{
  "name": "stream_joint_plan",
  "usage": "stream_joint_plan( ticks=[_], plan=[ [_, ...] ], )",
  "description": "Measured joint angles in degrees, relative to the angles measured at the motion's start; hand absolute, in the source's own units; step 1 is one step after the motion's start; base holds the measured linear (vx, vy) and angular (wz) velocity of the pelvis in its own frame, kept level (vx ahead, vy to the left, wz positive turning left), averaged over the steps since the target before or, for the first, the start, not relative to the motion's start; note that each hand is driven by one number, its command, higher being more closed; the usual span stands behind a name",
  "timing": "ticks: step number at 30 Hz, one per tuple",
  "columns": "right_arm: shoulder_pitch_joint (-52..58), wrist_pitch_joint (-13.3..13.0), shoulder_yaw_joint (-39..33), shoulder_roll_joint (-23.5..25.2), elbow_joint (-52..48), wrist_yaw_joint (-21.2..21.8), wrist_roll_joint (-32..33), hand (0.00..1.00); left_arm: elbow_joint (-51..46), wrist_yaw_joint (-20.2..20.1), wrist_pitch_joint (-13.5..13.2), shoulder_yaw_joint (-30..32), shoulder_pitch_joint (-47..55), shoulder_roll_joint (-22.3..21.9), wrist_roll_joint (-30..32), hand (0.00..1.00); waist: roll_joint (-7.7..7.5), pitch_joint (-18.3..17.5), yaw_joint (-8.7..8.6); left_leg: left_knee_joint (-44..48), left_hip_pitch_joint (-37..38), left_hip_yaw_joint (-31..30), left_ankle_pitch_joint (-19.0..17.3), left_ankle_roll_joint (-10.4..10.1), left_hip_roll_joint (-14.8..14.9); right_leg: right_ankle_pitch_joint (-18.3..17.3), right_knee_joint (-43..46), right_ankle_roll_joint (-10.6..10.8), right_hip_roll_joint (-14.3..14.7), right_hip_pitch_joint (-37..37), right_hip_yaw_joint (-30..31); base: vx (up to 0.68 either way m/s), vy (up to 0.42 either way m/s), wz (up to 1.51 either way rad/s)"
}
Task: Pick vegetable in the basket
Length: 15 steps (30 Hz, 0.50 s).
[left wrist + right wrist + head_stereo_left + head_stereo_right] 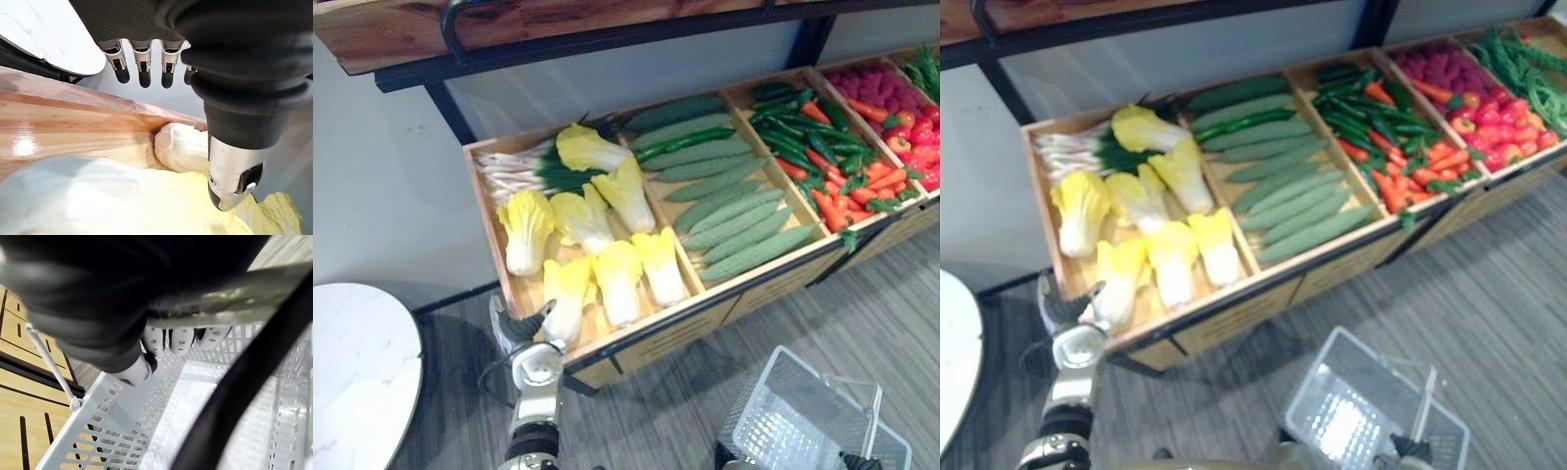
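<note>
Left hand (pixel 530 338) sits at the front-left corner of the light wooden crate (pixel 480 181), over the nearest pale yellow-white napa cabbage (pixel 566 299). In the left wrist view the fingers (pixel 142 63) are straight and spread apart, the thumb (pixel 234 176) is low and close to the leaf, and nothing is clamped. The cabbage lies in the crate among the other cabbages, next to the long green cucumbers (pixel 724 196) in the neighbouring bay.

Right hand (pixel 181 339) has its fingers curled round the pale handle bar (pixel 234 303) of the white perforated plastic basket (pixel 793 411). The basket hangs empty, low in front of the crate and well apart from the cabbage.

Risks, judged from here:
- The hand is at the cabbage's thick white stem end by the crate's front lip, so a close there likely pinches only that end and it slips or tears.
- Fingers may hit the wooden front lip on the way down and close short.
- The next cabbage touches this one, so a wide grasp could drag or take both.
- The cabbage is long and would probably tilt in the hand and catch on the crate lip when lifted.
- The basket is far to the right, and on the long carry the cabbage could land on the floor.
- The round white marble worktop (pixel 352 362) is near the left elbow side and could be bumped on the swing.
</note>
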Motion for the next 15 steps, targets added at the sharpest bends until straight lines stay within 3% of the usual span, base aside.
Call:
stream_joint_plan(
  ticks=[15],
  plan=[
    [0.3, -0.5, 0.0, 0.0, 0.0, -1.2, 0.0, 1.0, -6.7, 2.2, -0.4, -1.4, 1.2, -0.2, 0.9, 0.0, 0.25, 0.4, 0.02, -0.2, -0.3, 0.0, -0.3, 0.0, -0.1, 0.1, 0.1, 0.0, 0.0, -0.7, 0.3, -0.04, -0.01, -0.01]
  ],
)
